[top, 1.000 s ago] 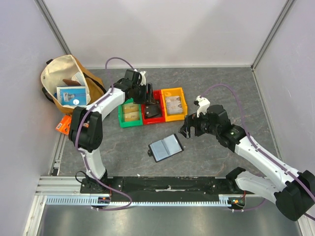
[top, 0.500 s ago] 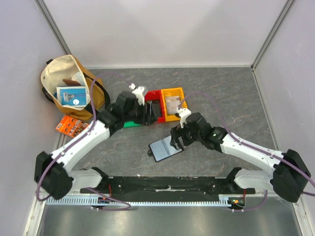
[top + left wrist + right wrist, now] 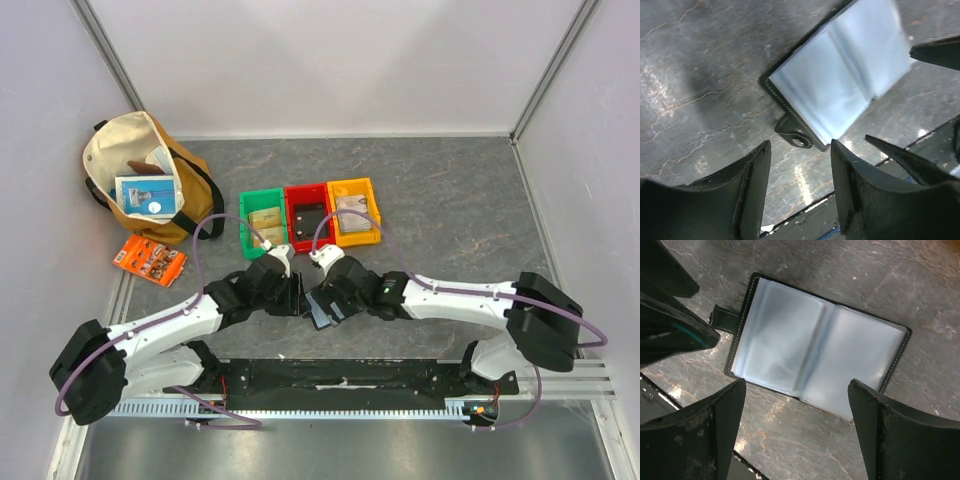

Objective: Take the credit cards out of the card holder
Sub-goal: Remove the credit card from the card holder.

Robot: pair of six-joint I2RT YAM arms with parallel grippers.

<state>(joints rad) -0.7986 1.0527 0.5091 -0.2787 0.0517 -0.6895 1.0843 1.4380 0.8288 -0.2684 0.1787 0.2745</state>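
Note:
The card holder (image 3: 815, 345) lies open and flat on the table, showing two shiny grey-blue sleeves inside a black stitched rim, with a small black tab at one end. No credit card shows in its sleeves. My right gripper (image 3: 797, 390) hovers open just over its near edge, nothing between the fingers. My left gripper (image 3: 800, 170) is open too, over bare table beside the tab end of the card holder (image 3: 840, 75). In the top view both grippers, left (image 3: 295, 296) and right (image 3: 322, 300), meet over the holder and hide most of it.
Behind the arms stand a green bin (image 3: 263, 225) and an orange bin (image 3: 353, 212) with flat cards, and a red bin (image 3: 308, 218) with a black flat item. A tan bag (image 3: 140, 185) and an orange packet (image 3: 150, 258) lie at the left. The black base rail (image 3: 330, 372) is close below.
Both arms have swung down and inward to the card holder, the left one leaving the bins. Their grippers now meet over it, jaws slightly narrower.

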